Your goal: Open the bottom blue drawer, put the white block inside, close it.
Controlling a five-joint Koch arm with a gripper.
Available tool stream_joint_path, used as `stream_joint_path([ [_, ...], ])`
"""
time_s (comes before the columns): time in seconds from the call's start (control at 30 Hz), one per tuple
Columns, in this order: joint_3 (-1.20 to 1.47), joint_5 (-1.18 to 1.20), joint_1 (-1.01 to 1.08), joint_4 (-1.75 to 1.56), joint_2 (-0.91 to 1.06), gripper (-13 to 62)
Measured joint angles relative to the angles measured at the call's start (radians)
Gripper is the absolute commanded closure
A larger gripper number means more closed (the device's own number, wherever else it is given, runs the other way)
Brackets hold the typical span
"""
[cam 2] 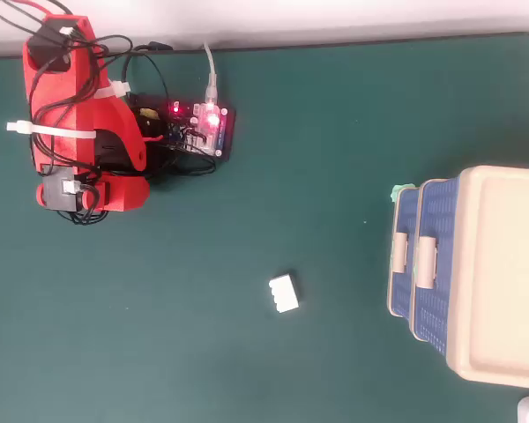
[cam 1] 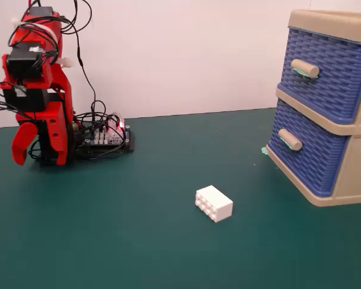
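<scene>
At the far left of the fixed view I sit folded over my base, my gripper (cam 1: 39, 155) pointing down at the green mat (cam 1: 138, 241). My jaws stand slightly parted, holding and touching nothing. The white block (cam 1: 214, 203) lies on the mat, well apart from me, studs facing sideways. The bottom blue drawer (cam 1: 307, 147) sits pushed into its beige cabinet (cam 1: 355, 174) at the right.

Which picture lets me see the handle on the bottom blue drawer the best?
The fixed view. There the bottom blue drawer faces the camera, so its beige handle shows whole against the blue front. In the overhead view you look straight down on the cabinet, so the bottom blue drawer is only a thin edge and the handle a small beige bar.
</scene>
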Motion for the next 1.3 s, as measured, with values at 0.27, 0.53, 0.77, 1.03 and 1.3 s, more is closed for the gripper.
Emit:
stream_joint_path([
  [0.27,0.006,-0.002,0.002,-0.002,0.000,15.0],
  [0.53,-0.258,0.005,0.000,0.156,0.000,15.4],
  [0.77,-0.609,0.299,-0.262,0.216,-0.009,15.5],
  [1.03,-0.649,1.042,-1.089,-0.362,-0.301,15.5],
  [1.3,-0.649,1.313,-1.259,-1.301,-0.887,15.5],
])
